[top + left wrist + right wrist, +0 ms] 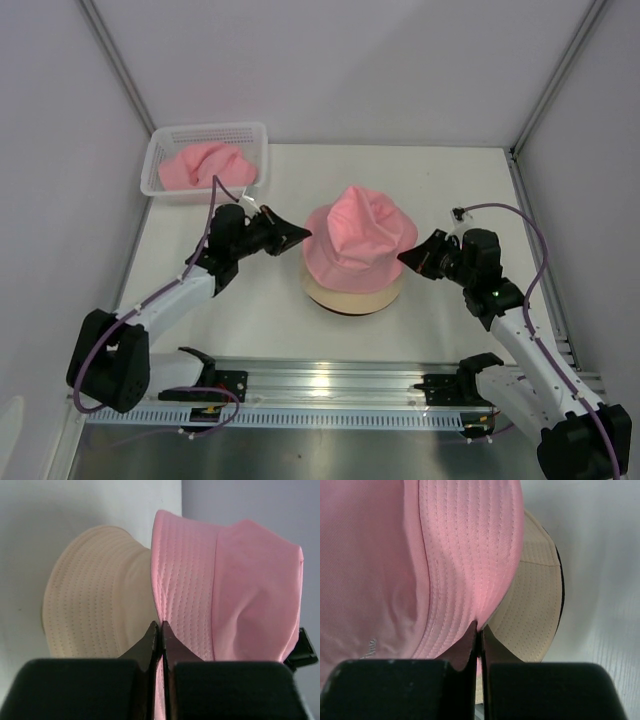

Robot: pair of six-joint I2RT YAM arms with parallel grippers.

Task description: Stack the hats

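— Grippers first?
— Left gripper point(159, 626): fingers pressed together at the brim of the top pink hat point(358, 235). Right gripper point(479, 626): the same, on the opposite side. Whether cloth is nipped, I cannot tell.
— How would it handle?
— Light, limp, not fragile, I judge. It sags, so pinch the stitched brim at two sides.
— Count?
— Two pink: one mid-table on the beige hat point(95, 595), and a second pink hat point(205, 165) in the basket point(210, 130). One beige. One dark rim beneath it, probably the black hat point(561, 585).
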